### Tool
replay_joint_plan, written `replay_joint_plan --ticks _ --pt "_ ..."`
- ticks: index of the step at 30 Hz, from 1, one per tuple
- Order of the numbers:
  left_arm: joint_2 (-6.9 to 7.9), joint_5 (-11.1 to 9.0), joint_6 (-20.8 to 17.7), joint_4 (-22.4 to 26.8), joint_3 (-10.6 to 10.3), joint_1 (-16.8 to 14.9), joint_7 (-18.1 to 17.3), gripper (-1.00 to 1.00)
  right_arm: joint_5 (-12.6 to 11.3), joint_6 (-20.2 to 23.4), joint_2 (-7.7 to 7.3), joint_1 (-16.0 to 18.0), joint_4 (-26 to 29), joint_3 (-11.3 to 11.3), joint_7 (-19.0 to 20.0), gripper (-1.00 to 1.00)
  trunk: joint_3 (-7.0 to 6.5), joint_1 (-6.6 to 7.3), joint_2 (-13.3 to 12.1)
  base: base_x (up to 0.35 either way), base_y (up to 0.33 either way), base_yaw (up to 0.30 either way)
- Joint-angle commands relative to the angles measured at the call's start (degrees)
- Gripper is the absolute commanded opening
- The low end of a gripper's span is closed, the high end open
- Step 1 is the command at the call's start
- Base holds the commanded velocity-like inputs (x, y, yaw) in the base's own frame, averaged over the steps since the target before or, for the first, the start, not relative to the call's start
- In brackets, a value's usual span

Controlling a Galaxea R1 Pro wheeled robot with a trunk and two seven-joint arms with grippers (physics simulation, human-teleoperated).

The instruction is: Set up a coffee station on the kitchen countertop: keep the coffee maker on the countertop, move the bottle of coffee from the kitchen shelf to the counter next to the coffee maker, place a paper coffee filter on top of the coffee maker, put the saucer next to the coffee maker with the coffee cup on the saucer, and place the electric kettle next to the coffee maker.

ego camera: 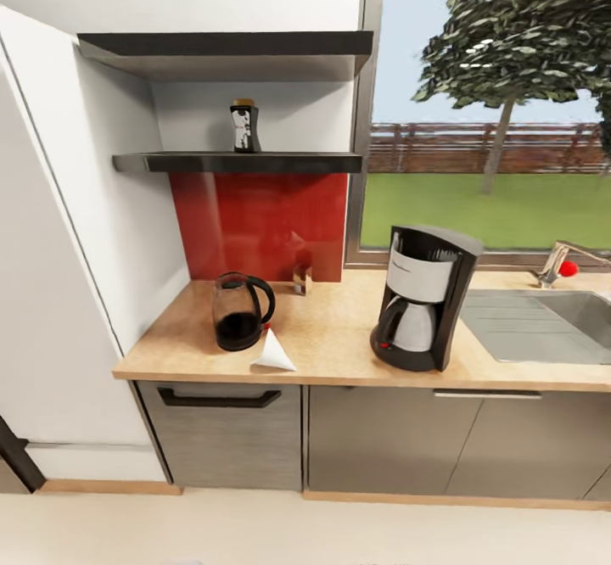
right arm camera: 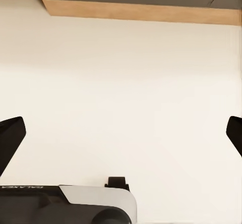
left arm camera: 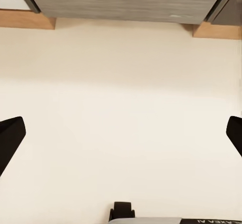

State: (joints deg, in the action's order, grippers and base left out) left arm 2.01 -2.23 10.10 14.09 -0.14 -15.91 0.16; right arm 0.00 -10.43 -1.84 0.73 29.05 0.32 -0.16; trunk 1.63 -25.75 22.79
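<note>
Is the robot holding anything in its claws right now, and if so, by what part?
Nothing is held. Both the left gripper and the right gripper are open over bare floor. The bottle of coffee sits on the shelf.

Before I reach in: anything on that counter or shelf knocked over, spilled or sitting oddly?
Nothing spilled or toppled. The paper filter lies on the countertop against the upright kettle, near the front edge. The coffee bottle stands upright on the shelf, and the coffee maker stands squarely.
</note>
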Motion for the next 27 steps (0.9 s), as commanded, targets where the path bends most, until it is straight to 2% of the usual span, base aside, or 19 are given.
replay_joint_plan --ticks 1,6,21,24,27 --pt "0.01 -0.23 0.18 -0.03 -0.04 -0.05 0.02 1.00 0.00 -0.17 -0.02 0.06 -0.05 0.05 -0.02 1.00 0.13 -0.03 0.13 0.000 0.001 -0.219" --pt "0.01 -0.23 0.18 -0.03 -0.04 -0.03 0.03 1.00 0.00 -0.20 -0.02 0.06 -0.05 0.03 -0.02 1.00 0.13 -0.03 0.13 0.000 0.000 -0.109" --pt "-0.14 0.25 0.12 -0.05 -0.48 -0.06 0.18 1.00 -0.31 -0.26 -0.01 0.06 0.61 -0.22 0.26 1.00 0.13 -0.03 0.13 0.000 0.000 -0.003" --pt "1.33 0.35 0.00 0.97 -0.41 -0.77 -0.27 1.00 0.17 -0.16 -0.95 0.06 0.11 -0.32 -0.09 1.00 0.13 -0.03 0.13 0.000 0.000 0.000" --pt "1.87 0.40 -0.28 3.25 -0.47 -1.82 -1.15 1.00 0.29 0.02 -2.99 0.06 -2.62 -0.25 -0.04 1.00 0.13 -0.03 0.13 0.000 0.000 0.000"
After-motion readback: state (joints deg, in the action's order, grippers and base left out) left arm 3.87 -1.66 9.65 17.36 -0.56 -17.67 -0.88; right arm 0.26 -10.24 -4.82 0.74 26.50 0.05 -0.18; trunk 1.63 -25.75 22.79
